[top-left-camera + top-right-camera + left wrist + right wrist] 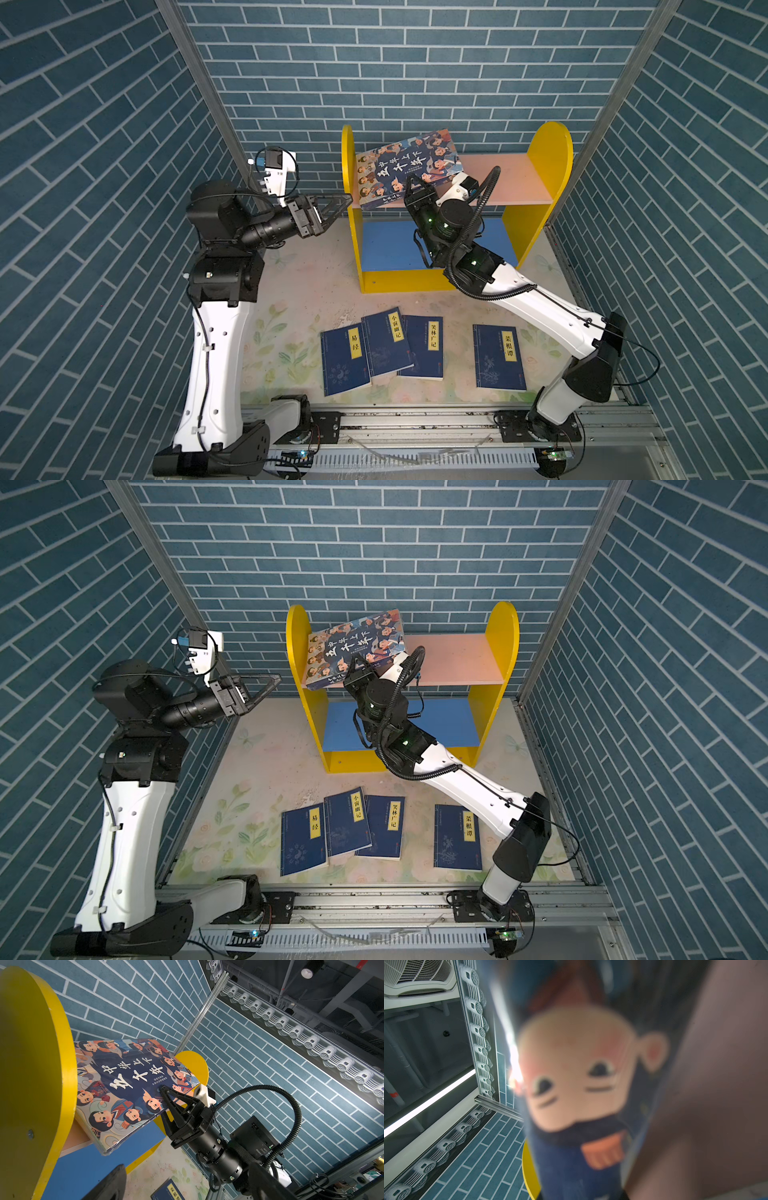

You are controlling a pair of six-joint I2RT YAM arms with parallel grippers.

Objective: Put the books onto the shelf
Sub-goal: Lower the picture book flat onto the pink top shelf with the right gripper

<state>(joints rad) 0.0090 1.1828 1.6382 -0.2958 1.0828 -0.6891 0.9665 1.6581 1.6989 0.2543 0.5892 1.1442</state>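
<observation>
**Right claw** (419, 187): closed on the cartoon book (409, 166). One finger (165, 1090) lies on the cover and the other sits under the lettered front edge, gripping toward the book's right end. The middle of my right wrist view is filled by the blurred book.

**Book position:** over the left half of the pink upper board (507, 178) of the shelf (552, 149). Its left end is just beside the left yellow panel (347, 166).
- Cover faces up.
- Long axis runs along the board, from panel toward panel, with the right end swung slightly toward the back wall.
- Front left corner overhangs the board's front edge.
- Whether the underside touches the board: cannot tell.

**Left claw** (338, 208): jaws spread wide, nothing in them. It sits outside that left panel at upper-tier height, tips near the panel's front edge.

**Navy books** (386, 345): flat on the floral mat (291, 332) in front of the shelf, yellow labels up, long axes pointing roughly toward the shelf. Three overlap at their edges. The fourth navy book (498, 357) lies apart to their right.
</observation>
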